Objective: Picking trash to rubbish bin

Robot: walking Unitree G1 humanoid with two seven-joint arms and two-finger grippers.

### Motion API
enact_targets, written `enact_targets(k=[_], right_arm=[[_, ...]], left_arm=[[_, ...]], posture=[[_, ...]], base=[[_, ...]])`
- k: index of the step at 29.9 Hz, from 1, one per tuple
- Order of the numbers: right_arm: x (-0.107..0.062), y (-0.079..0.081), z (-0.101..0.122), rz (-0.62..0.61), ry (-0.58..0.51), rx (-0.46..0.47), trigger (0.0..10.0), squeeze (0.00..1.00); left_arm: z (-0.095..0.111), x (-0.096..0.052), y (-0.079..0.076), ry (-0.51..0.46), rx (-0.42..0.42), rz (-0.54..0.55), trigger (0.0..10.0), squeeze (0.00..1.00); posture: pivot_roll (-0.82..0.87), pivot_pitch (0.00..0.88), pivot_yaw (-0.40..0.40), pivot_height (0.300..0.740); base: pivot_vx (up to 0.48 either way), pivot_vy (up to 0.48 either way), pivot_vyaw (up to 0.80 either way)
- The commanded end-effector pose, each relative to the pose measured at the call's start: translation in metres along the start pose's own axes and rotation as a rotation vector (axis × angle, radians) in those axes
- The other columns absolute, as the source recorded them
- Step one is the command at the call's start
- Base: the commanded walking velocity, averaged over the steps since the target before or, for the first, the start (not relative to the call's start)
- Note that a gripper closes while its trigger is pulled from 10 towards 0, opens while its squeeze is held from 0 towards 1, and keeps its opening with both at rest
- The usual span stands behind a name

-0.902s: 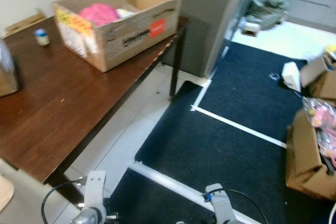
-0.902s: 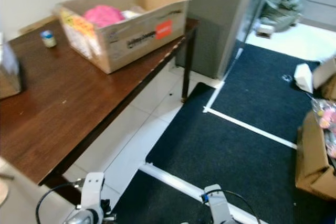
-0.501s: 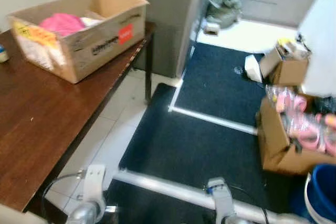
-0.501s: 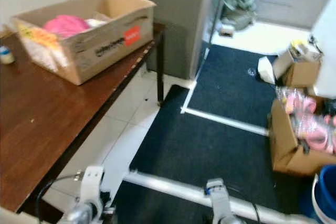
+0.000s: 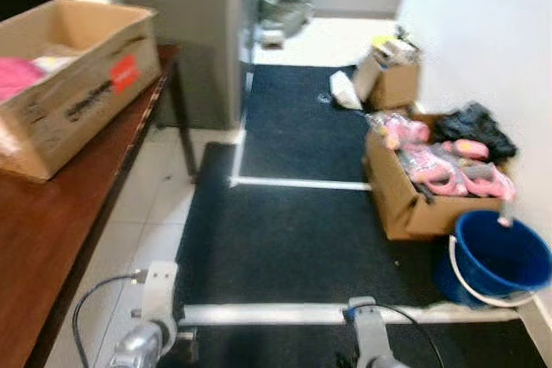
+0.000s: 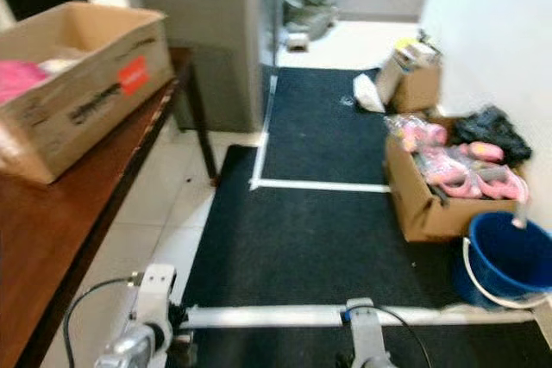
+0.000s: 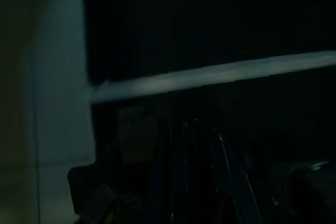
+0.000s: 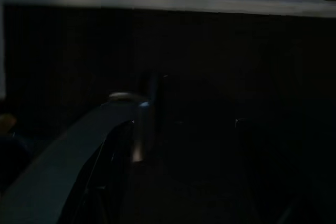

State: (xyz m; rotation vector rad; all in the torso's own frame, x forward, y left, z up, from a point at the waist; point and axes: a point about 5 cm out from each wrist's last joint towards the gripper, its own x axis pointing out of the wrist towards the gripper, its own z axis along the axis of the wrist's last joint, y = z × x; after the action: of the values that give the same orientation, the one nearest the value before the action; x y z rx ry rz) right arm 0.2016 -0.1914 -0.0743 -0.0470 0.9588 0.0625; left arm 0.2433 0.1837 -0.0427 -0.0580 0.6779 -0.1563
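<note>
Ahead, at four o'clock, a blue bucket [image 5: 500, 256] is seen beside a cardboard box of pink items [image 5: 431, 183]. Both arms hang idle; whether the left gripper [image 7: 197, 182] and right gripper [image 8: 152, 145] are open cannot be told.

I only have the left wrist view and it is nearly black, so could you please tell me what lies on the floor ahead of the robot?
Observer: A dark blue carpet crossed by white lines.
Operator: Thanks. Any container on the right?
Observer: Yes, a blue bucket by the white wall.
Operator: Anything beside it?
Observer: A cardboard box holding pink items, just beyond the bucket.
Operator: And on the left?
Observer: A wooden table carrying a large open cardboard carton.
</note>
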Motion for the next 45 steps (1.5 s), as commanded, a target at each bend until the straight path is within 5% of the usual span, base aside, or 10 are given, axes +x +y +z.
enact_targets(k=[1,38,45], right_arm=[[-0.001,-0.001,-0.005,-0.013,0.013,0.021,10.0,0.0],[-0.004,-0.008,-0.019,-0.028,0.044,-0.007,10.0,0.0],[-0.003,-0.003,-0.017,0.017,0.043,-0.035,10.0,0.0]], left_arm=[[-0.005,-0.002,0.001,0.02,0.027,-0.01,10.0,0.0],[-0.014,-0.003,-0.003,0.033,0.013,0.001,10.0,0.0],[-0.004,-0.001,0.001,-0.034,-0.093,0.074,10.0,0.0]], posture=[[-0.09,0.066,0.037,0.74],[-0.09,0.075,0.023,0.74],[-0.09,0.067,0.015,0.74]], base=[[0.0,0.0,-0.8],[0.0,0.0,-0.8],[0.0,0.0,-0.18]])
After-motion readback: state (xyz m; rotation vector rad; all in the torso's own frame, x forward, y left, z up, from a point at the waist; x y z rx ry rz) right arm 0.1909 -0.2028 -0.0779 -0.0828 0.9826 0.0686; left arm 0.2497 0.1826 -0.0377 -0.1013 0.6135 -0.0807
